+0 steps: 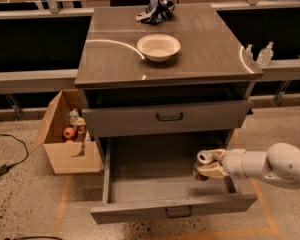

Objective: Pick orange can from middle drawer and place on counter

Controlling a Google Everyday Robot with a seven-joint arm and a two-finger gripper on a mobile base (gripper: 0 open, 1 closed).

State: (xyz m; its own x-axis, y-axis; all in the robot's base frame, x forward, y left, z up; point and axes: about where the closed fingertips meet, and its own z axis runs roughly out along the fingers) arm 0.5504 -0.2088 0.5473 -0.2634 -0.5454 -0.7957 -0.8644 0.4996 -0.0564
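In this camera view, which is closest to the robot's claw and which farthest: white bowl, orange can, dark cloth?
1. orange can, held in the gripper over the open drawer, right side.
2. white bowl, counter centre.
3. dark cloth, counter's back edge.
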